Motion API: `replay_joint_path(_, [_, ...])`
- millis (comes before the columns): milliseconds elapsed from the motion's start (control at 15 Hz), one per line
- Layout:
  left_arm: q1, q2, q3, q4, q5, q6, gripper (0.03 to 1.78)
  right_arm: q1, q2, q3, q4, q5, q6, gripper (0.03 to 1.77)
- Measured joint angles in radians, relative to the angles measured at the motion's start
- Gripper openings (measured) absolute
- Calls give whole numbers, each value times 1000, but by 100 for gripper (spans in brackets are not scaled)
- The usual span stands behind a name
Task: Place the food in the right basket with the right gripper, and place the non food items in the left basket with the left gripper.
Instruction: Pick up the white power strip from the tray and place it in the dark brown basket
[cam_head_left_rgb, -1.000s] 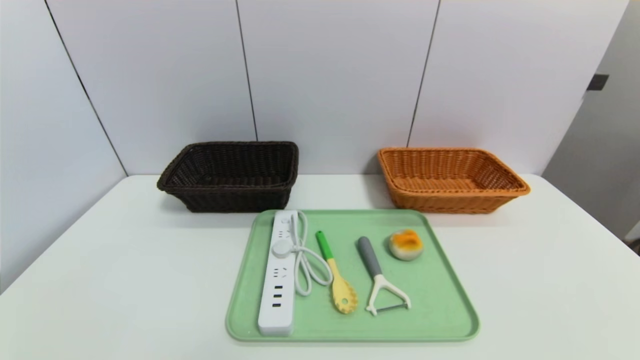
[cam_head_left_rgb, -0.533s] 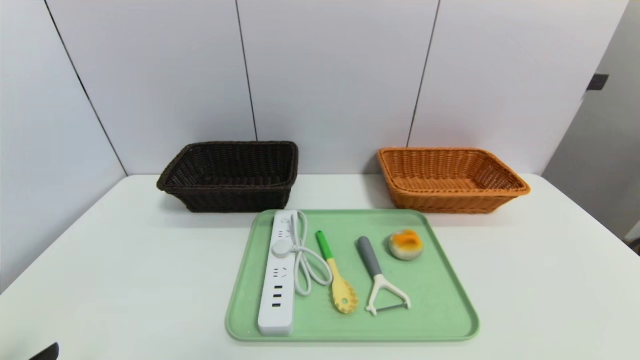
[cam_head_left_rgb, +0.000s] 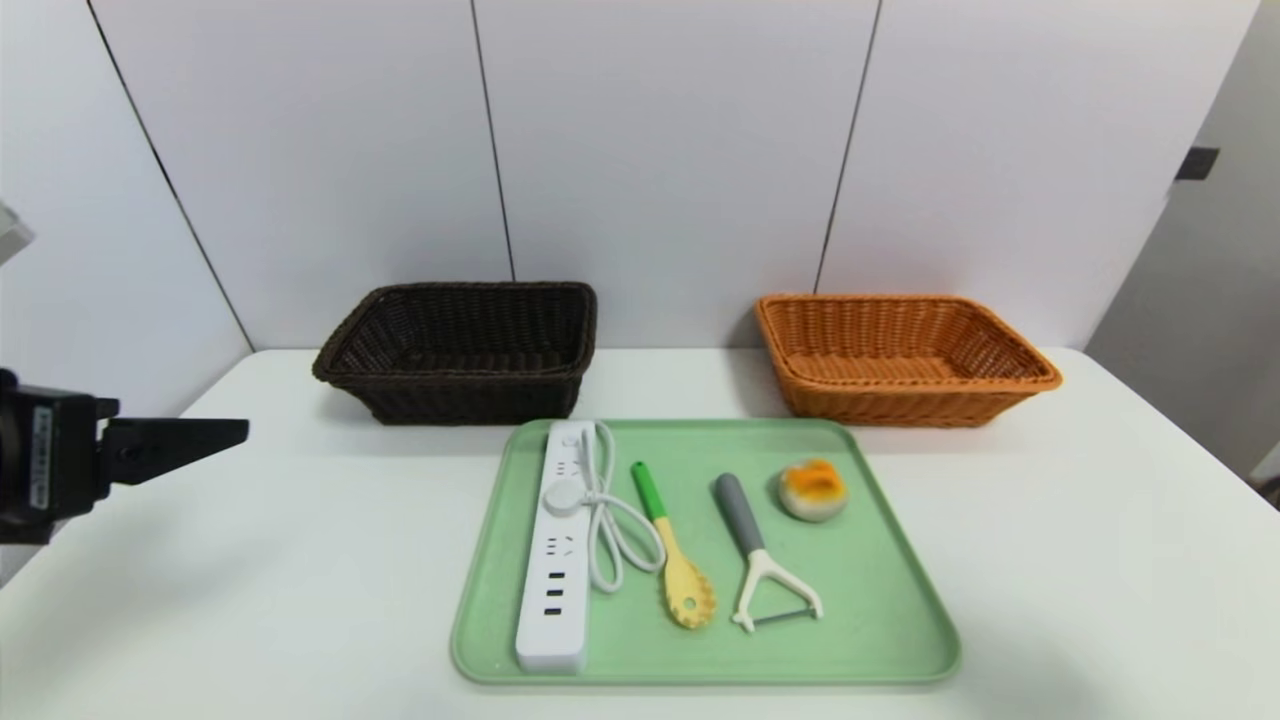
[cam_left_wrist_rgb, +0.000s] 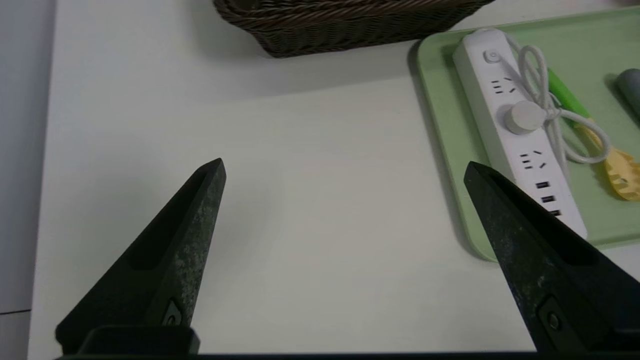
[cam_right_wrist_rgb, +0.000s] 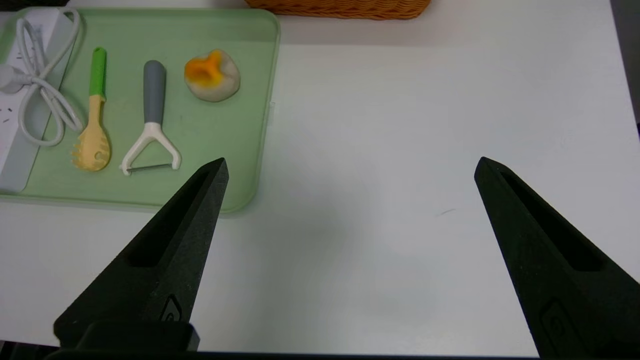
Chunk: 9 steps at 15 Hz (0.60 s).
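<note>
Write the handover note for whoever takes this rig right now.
Left gripper: open, empty, above bare table left of the tray.
Right gripper: open, empty, above bare table right of the tray.
On the tray: power strip, pasta spoon, peeler, bun.
Dark left basket and orange right basket show nothing inside.
Done: nothing.
Left: bun to right basket; the other three to left basket.

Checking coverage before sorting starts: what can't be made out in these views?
- Dark brown wicker basket: floor hidden by its near wall, head view; cut off by the picture edge in the left wrist view.
- Orange wicker basket: only its base shows, right wrist view.
- White power strip: cut off by the picture edge, right wrist view.
</note>
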Motion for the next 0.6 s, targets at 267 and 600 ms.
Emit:
replay_joint_path(267, [-201,205,-227,150,7,-171,169,70,197,-134,24,14,-5,170])
replay_joint_path(600, [-424,392,-325,165,177,-356,169,154,337,-227,14,9,8,170])
